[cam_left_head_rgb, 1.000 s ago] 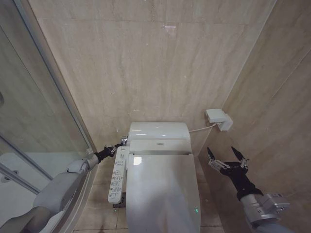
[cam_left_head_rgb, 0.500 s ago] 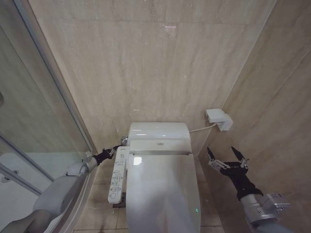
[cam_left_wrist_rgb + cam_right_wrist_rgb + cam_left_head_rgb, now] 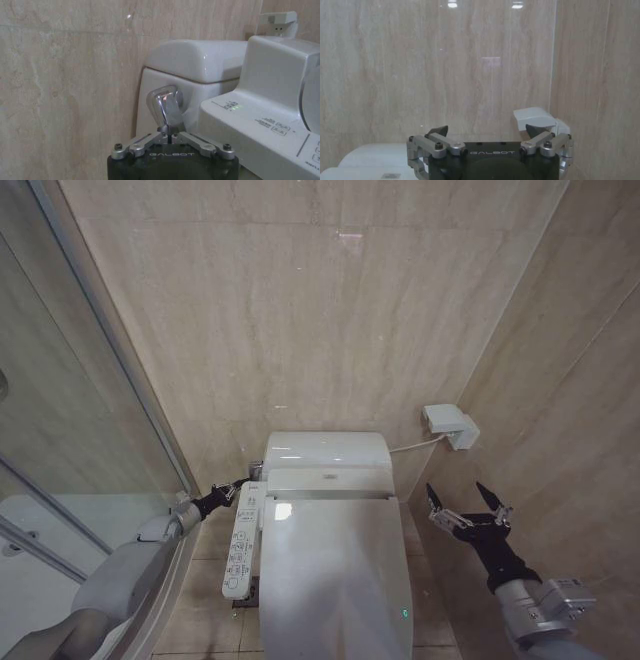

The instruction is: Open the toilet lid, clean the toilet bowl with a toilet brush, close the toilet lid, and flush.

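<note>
Chrome flush lever (image 3: 165, 107) on the tank's side, by the closed lid (image 3: 335, 570), looks stiff and slick, best pressed near its tip. Left gripper (image 3: 170, 137) is pinched shut against its lower end; right gripper (image 3: 467, 502) hangs wide open, empty, beside the bowl.

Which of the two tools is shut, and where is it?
The left tool, fingers together at the chrome flush lever beside the tank; the right tool hangs open.

Premises: a residential-type bathroom. Evidence: bidet toilet (image 3: 335, 520) with side control panel (image 3: 240, 542), glass shower enclosure (image 3: 70, 450), beige stone-tiled walls (image 3: 330, 310).
</note>
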